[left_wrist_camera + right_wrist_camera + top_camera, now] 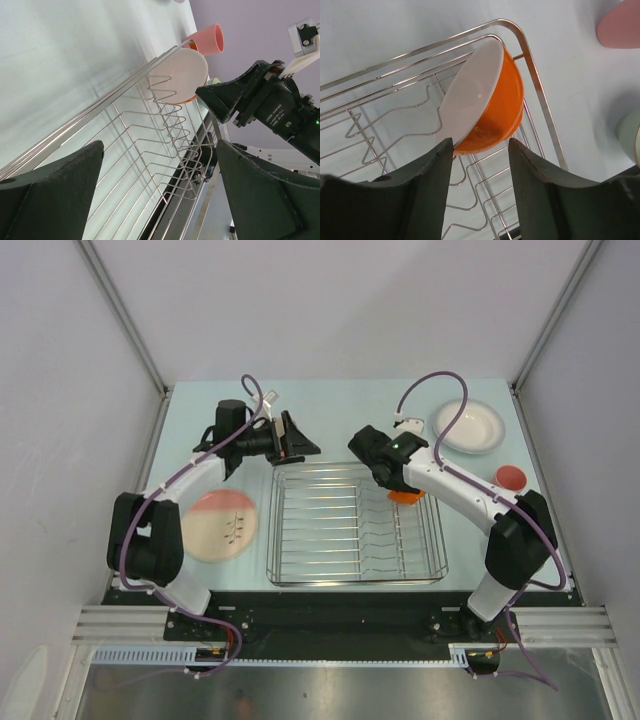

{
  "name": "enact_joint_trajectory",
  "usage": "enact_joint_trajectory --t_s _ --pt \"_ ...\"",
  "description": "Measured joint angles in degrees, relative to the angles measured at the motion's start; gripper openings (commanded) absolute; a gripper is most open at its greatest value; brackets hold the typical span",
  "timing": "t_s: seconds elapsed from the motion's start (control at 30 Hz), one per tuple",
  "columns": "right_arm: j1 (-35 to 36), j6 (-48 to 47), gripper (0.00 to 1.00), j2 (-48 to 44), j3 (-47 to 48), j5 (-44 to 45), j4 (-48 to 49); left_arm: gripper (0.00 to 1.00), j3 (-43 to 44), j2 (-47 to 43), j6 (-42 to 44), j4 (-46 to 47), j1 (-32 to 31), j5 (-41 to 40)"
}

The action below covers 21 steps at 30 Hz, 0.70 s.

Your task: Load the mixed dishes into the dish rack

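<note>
Right wrist | orange-and-white bowl (487, 102) tilted in dish rack (540, 91) corner | right gripper (480, 146) closing | left gripper (159, 150) released

Close view along a silver wire dish rack (100, 107) running diagonally across a pale surface (75, 50). The left end effector (160, 165) sits low over the rack, its two dark fingers (55, 195) spread wide with only rack wires between them. At the rack's far corner, an orange-and-white bowl (182, 75) stands on edge among the dividers, white inside facing the camera. Just beyond that corner, outside the rack, is a pink tumbler (207, 39). The black right end effector (207, 97) hangs close beside the bowl.
</note>
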Motion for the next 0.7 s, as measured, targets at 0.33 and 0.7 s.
enact_joint_trajectory --t_s 0.33,0.7 --pt "-0.39 0.76 0.46 2.89 0.13 0.17 0.57 1.00 -0.02 -0.20 4.50 -3.04 0.31 0.00" --pt "-0.90 1.84 0.22 2.56 0.33 3.80 -0.24 1.00 -0.04 -0.17 6.86 -3.65 0.74 -0.02"
